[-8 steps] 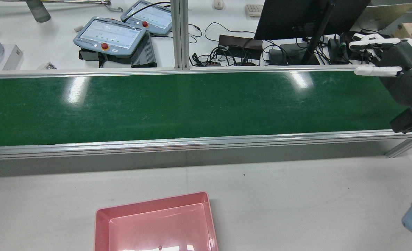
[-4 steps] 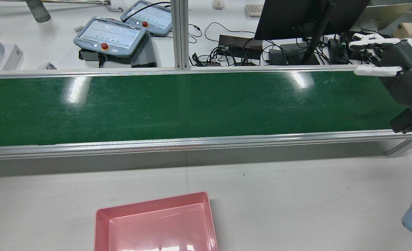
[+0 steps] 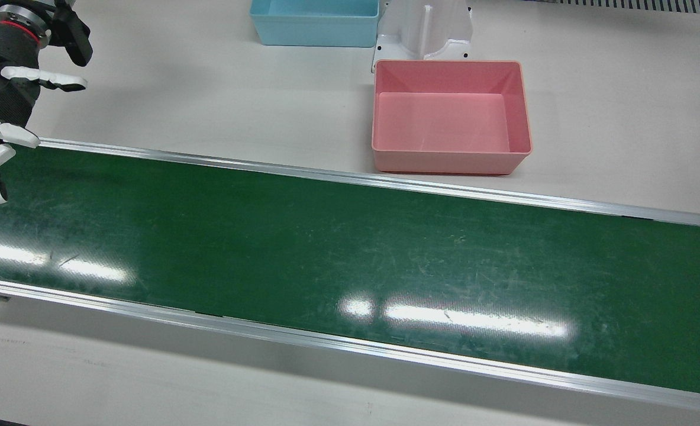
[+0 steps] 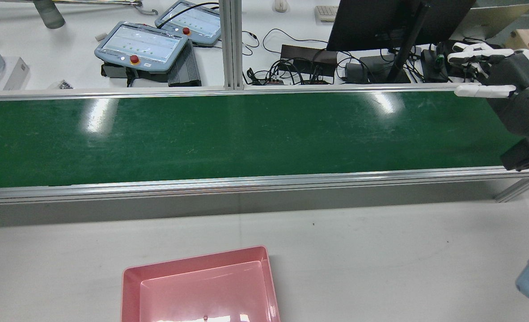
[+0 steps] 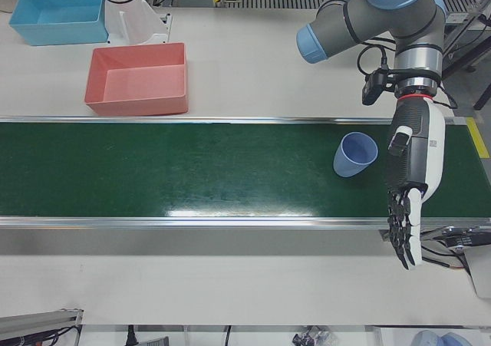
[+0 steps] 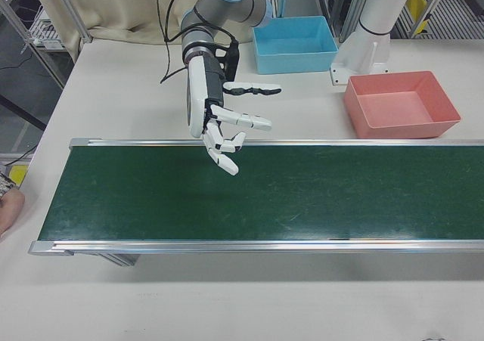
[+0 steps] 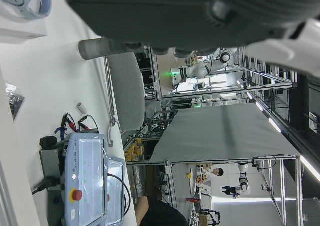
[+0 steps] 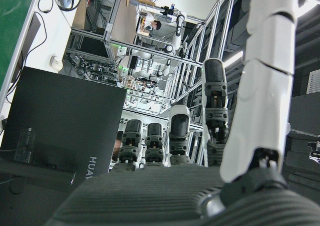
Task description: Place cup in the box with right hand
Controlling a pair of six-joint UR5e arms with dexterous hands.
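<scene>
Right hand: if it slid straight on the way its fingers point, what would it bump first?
Probably nothing soon: the right hand points across above the belt, toward the black monitor beyond it; depth is unclear.

The long green conveyor belt [image 3: 350,248] holds a blue cup between its aluminium rails, and the white surface [image 3: 207,106] around the open pink plastic box [image 3: 450,115] is free.

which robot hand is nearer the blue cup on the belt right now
Left. The left robot hand hangs just beside the blue cup in the left-front view. The right robot hand is at the belt's other end, where no cup shows.
</scene>
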